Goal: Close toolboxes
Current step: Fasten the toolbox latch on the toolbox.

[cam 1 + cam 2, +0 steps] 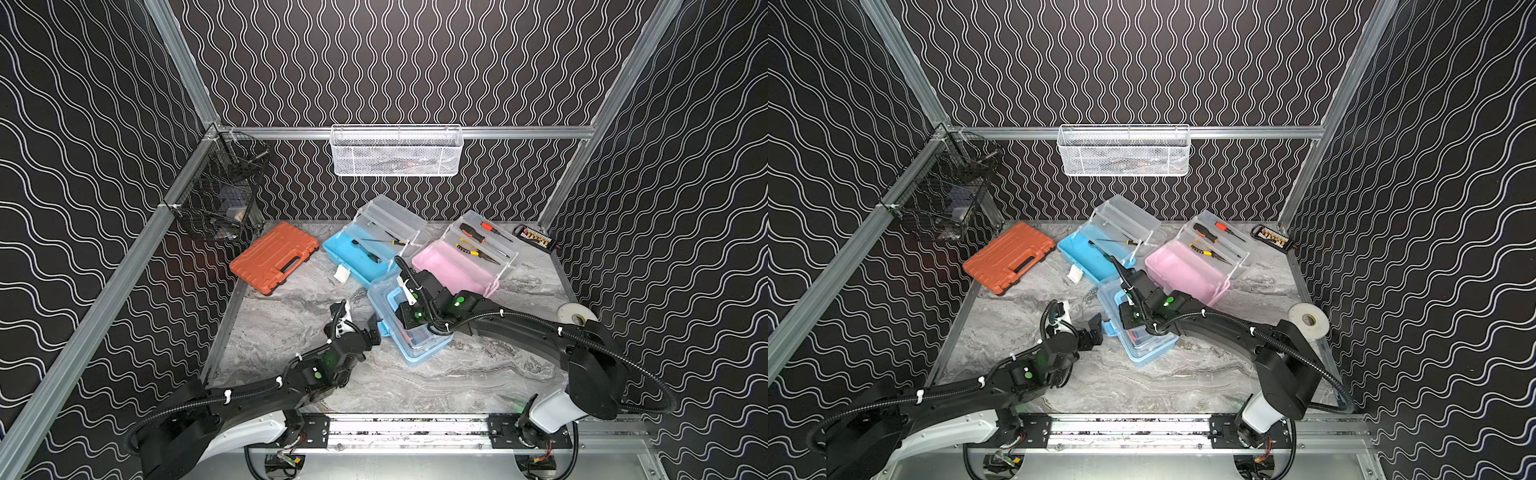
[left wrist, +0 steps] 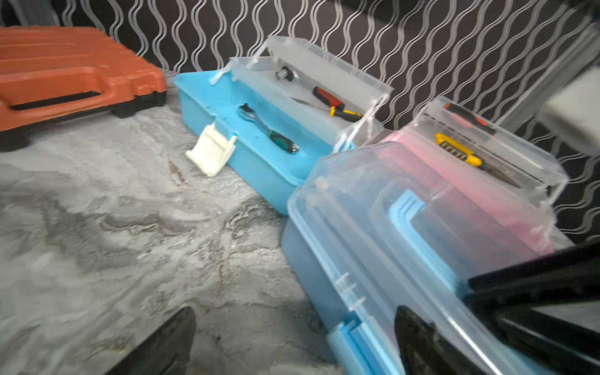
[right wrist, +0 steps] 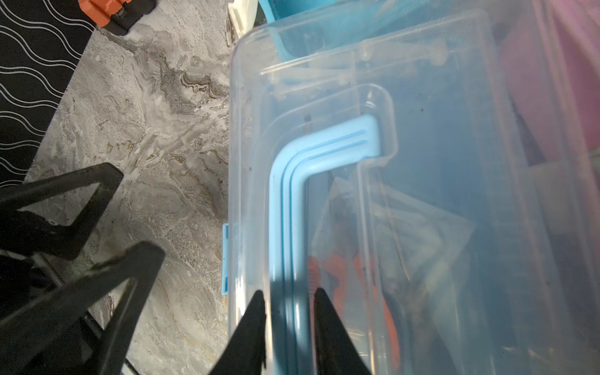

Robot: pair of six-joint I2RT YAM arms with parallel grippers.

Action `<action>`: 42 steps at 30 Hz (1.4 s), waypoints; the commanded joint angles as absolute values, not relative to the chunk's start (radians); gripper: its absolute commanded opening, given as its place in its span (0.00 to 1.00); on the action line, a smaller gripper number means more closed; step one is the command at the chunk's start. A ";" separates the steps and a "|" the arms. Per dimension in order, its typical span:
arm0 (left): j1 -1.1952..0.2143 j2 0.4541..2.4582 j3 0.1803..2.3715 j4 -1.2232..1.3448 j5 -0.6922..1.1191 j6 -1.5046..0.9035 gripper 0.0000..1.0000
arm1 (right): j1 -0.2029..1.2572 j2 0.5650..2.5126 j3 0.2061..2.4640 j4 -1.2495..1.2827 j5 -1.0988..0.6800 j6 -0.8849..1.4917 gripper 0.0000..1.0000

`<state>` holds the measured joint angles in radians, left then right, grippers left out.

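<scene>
Right gripper (image 3: 290, 302) pinches the near blue toolbox's (image 1: 422, 349) handle (image 3: 324, 143).
Left gripper (image 1: 360, 325) gapes wide just beside that toolbox, holding nothing.

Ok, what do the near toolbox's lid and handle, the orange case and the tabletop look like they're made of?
Lid: clear glossy plastic; tools show through it. Handle: opaque light blue plastic, smooth, grooved. Orange case: hard moulded plastic, matte, ribbed. Tabletop: grey marble look, veined; real stone or printed laminate, cannot tell.
</scene>
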<state>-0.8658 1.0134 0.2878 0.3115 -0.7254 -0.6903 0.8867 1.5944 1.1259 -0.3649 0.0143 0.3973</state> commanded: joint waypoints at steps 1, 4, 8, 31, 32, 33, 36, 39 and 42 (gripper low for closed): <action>-0.854 0.994 0.269 0.149 -0.783 -0.827 0.99 | 0.890 1.617 1.109 -0.551 -0.046 0.397 0.29; -0.844 1.024 0.267 0.104 -0.765 -0.870 0.99 | 0.890 1.622 1.111 -0.551 -0.046 0.395 0.29; -0.842 1.114 0.262 0.163 -0.743 -0.872 0.99 | 0.890 1.630 1.108 -0.549 -0.048 0.394 0.29; -0.840 1.343 0.313 0.528 -0.637 -0.714 0.99 | 0.890 1.649 1.089 -0.549 -0.050 0.390 0.28; -0.839 1.343 0.315 0.531 -0.636 -0.711 0.99 | 0.890 1.649 1.089 -0.549 -0.050 0.391 0.28; -0.838 1.342 0.321 0.526 -0.634 -0.707 0.99 | 0.890 1.649 1.090 -0.549 -0.050 0.391 0.28; -0.838 1.348 0.346 0.506 -0.628 -0.688 0.99 | 0.890 1.643 1.087 -0.540 -0.051 0.388 0.28; -0.837 1.370 0.355 0.525 -0.627 -0.677 0.99 | 0.893 1.626 1.085 -0.530 -0.060 0.382 0.28; -0.835 1.391 0.353 0.552 -0.626 -0.683 0.99 | 0.899 1.619 1.090 -0.534 -0.054 0.377 0.29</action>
<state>-0.8360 1.3796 0.3435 0.4557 -0.6678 -0.7010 0.8875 1.6043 1.1042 -0.2832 0.0311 0.3737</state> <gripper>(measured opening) 0.991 0.286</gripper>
